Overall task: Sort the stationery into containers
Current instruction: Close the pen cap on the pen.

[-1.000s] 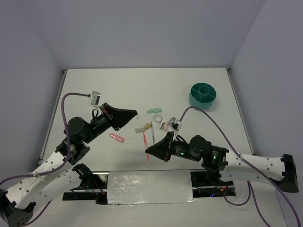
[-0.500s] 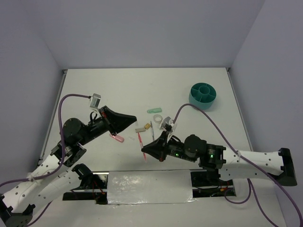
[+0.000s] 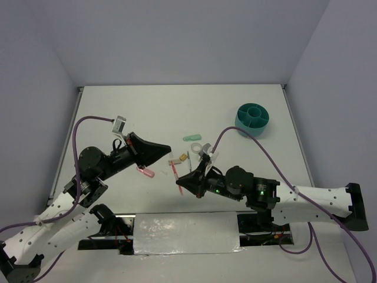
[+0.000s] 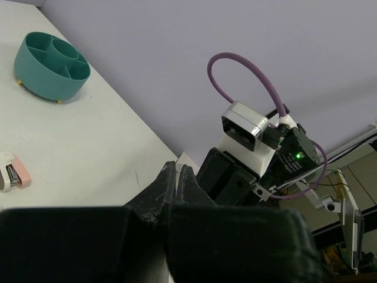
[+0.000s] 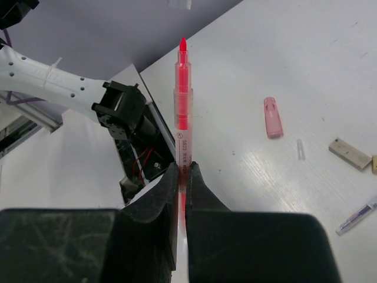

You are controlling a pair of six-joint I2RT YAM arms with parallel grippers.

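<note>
Pen-carrying step: right gripper (image 5: 182,172) pinching pink pen (image 5: 182,100) mid-barrel, apparently clear of desk (image 3: 147,112). Left gripper (image 4: 177,174) pressed together, holding the pen's cap. Best: first put the cap back on the pen, then carry to teal organiser (image 3: 252,118) at far right, tilt upright over one compartment, release low.

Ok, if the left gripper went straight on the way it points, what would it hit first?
Probably the right arm's wrist camera, just beyond the shut left gripper; depth is unclear.

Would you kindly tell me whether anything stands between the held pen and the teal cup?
Nothing tall: only the white tape ring and the small pink-and-white stapler lie on the table between the thin pink pen and the round teal plastic cup.
</note>
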